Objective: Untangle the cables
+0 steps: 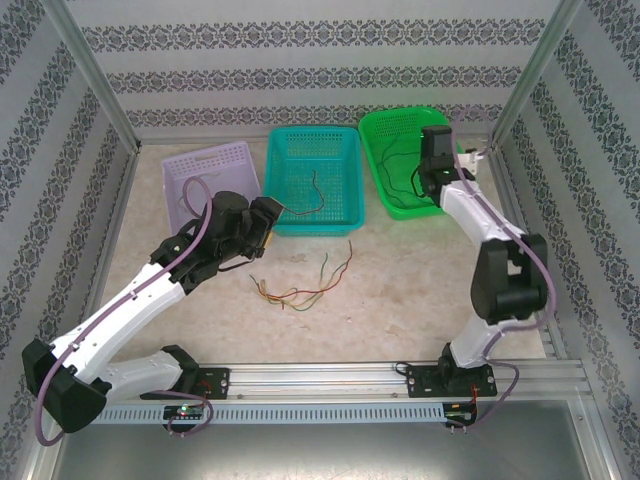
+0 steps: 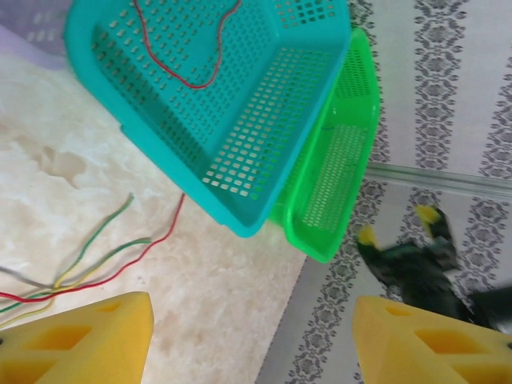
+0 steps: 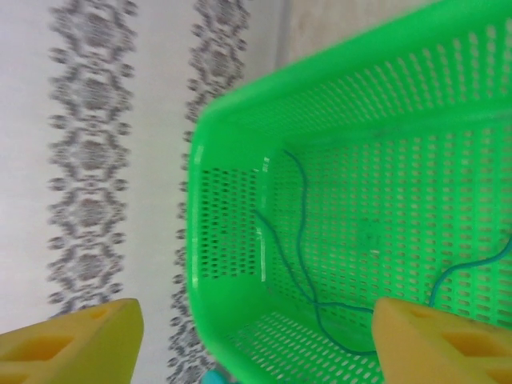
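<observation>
The cables (image 1: 300, 292) not yet sorted lie loose on the table (image 1: 420, 290), just in front of the teal basket (image 1: 315, 131). They are red, green, yellow and one greyish strand. They cross in a knot at the end away from the green basket (image 1: 405, 210), and the free ends fan back towards the teal basket's near wall.

My left jaws hover at the teal basket's near left corner. The yellow pads (image 2: 80, 336) are spread wide with nothing between them. My right jaws hang over the green basket, which touches the teal basket's right side. Their pads (image 3: 72, 344) are also wide apart and hold nothing.

The teal basket holds a red cable (image 2: 196, 84) lying in a loose curve on its floor. The green basket holds a green cable (image 3: 302, 224) that loops across itself. On the teal basket's left stands the purple basket (image 1: 215, 160), and I can make out nothing in it.

I judge these wires light, limp and smooth-skinned. They look too thin for a loose pinch, and lifting one will probably drag its neighbours along. I would take one strand by a free end on the teal basket's side, well away from the knot, and draw it out slowly.
</observation>
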Robot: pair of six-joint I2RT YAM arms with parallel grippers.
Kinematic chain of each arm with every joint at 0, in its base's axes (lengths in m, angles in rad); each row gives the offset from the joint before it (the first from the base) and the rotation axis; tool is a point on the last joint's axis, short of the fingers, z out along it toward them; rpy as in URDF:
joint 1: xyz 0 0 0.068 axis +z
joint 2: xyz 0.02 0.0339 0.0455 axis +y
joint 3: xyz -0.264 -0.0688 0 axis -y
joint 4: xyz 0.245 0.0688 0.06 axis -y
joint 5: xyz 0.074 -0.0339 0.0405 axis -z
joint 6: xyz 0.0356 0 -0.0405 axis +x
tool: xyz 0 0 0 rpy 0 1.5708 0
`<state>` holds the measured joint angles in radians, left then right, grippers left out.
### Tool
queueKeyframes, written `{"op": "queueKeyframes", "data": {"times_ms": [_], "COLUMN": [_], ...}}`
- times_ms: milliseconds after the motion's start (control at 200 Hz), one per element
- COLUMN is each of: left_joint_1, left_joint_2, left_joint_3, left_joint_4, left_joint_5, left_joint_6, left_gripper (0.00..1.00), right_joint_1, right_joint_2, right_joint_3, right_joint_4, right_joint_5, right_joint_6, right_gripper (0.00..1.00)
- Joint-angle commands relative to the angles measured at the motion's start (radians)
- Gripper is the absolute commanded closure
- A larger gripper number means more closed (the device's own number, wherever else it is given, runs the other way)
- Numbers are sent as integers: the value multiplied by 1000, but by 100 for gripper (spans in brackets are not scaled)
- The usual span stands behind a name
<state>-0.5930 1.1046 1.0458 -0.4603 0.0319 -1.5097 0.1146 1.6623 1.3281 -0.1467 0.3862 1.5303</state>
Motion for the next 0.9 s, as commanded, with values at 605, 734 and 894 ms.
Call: {"op": "queueKeyframes", "data": {"times_ms": [605, 734, 894], "left_joint_1": [122, 120, 116], "left_joint_2": [76, 121, 179], "left_joint_3": [-400, -426, -425], "left_joint_4": [-86, 42, 75], "left_joint_5": [229, 236, 249], "left_joint_6": [16, 49, 87], "left_gripper": [34, 34, 38], "right_joint_1": [503, 537, 544], "right_joint_2": [-693, -688, -643], "right_joint_3": [-707, -783, -846], "right_joint_4": [-79, -55, -17], "right_joint_5": [-387, -383, -396], "right_joint_6": [-526, -368, -211], "right_gripper": [44, 45, 46]}}
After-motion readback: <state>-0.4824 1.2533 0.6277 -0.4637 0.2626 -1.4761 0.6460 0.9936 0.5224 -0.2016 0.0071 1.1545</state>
